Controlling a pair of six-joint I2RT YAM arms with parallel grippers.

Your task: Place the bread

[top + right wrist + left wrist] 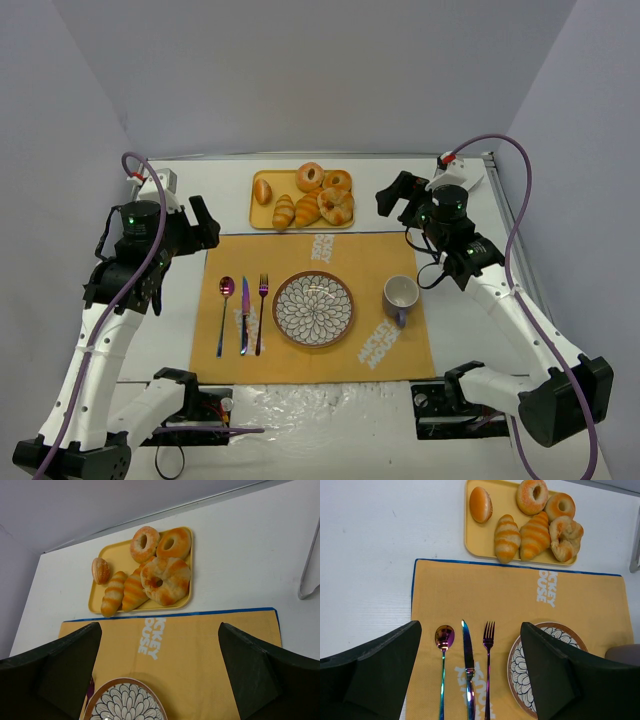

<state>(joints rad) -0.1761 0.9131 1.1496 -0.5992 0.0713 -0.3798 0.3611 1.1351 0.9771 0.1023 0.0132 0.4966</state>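
The bread, a large round golden-brown curled bun with a ridged crust and a dark centre dimple, lies at the right end of a flat yellow plastic tray, by its near rim. It touches the striped straight croissant on its left, and two glossy ring-shaped buns sit just behind it. The tray rests on the white tabletop, just beyond the far edge of an orange cloth placemat.

On the placemat stand a round plate with a petal pattern and a grey mug to its right. An iridescent spoon, knife and fork lie to the plate's left.

The left gripper hovers over the placemat's far left corner with its fingers spread wide, holding nothing. The right gripper hangs near the tray's right end, with its fingers likewise spread and empty.
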